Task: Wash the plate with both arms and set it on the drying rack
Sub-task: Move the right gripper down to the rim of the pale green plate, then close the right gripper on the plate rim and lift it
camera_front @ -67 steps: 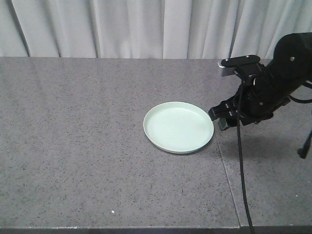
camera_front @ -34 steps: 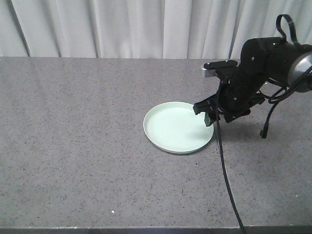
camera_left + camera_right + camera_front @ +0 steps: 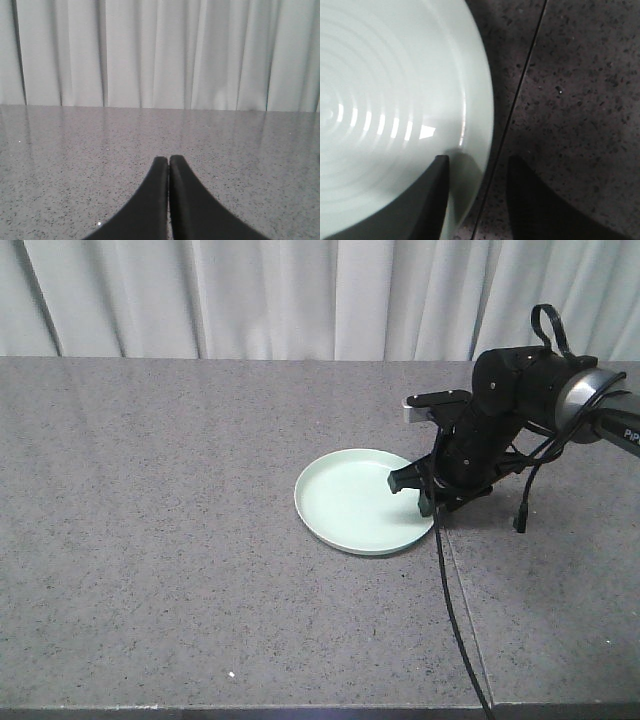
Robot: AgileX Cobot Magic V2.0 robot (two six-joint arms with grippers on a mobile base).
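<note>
Countertop (image 3: 150,590) of speckled grey stone fills the foreground. Farther in, right of centre, the pale mint-green plate (image 3: 355,502) lies flat on it. At the plate's right edge the right gripper (image 3: 424,496) points down with its jaws apart, straddling the rim. In the wrist view one finger (image 3: 427,200) hangs over the plate's inside and the other (image 3: 540,205) over the stone past a thin seam (image 3: 519,90); whether either touches cannot be told. Behind the gripper rises the bulky black right arm (image 3: 520,390). The left gripper (image 3: 168,161), seen only from its own wrist, has its fingers pressed together on nothing, held level well above the stone. A pale pleated curtain (image 3: 300,295) closes the back.
</note>
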